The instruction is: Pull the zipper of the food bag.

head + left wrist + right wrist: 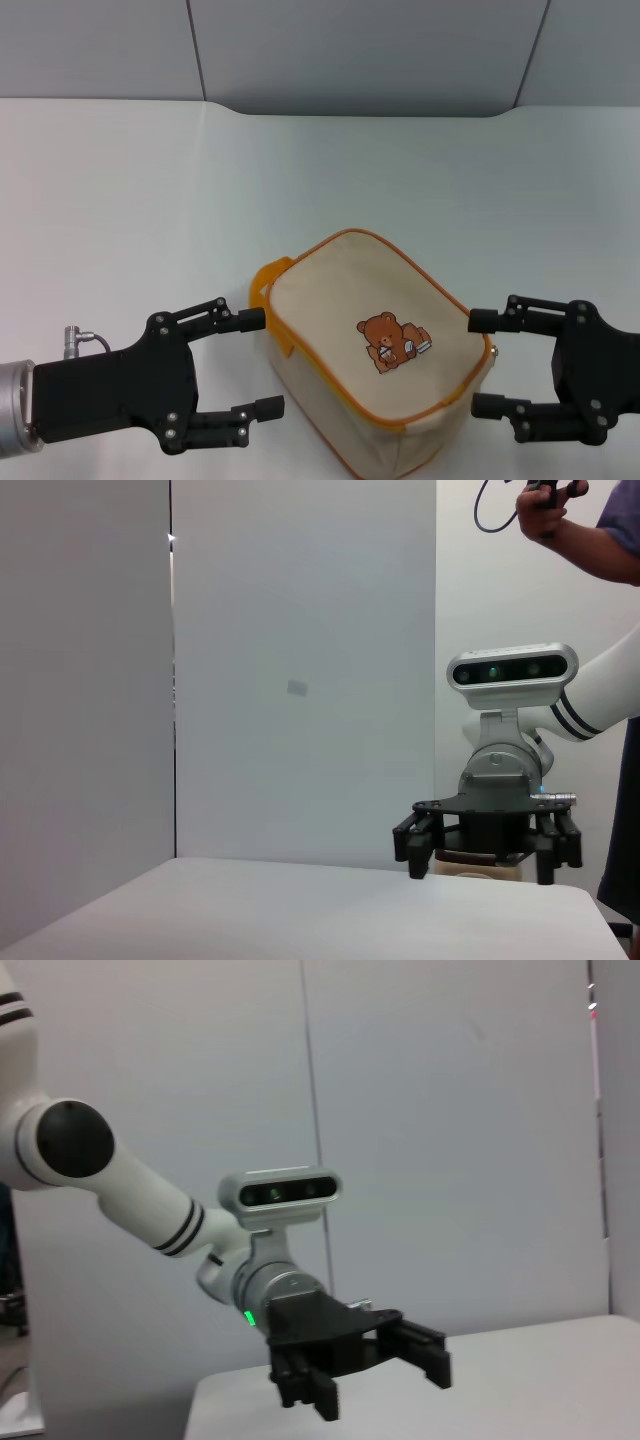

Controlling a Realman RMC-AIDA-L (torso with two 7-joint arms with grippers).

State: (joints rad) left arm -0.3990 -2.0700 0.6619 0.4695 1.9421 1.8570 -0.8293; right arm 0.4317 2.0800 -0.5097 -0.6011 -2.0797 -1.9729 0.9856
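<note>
Now we are flanking the food bag (375,345) with left gripper (258,362) and right gripper (483,362) spread open, risking shoving it aside.

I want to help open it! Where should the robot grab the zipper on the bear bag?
Probably the small silver pull tab at the food bag's right corner, pinched from the right by the open right gripper already beside it; the flat zipper band offers nothing to pinch.

Counter (120,190) was a plain white surface extending to a grey back wall (350,50). One item lay directly on it: the food bag (375,355), at 6 o'clock near the front edge, bear picture facing up.
</note>
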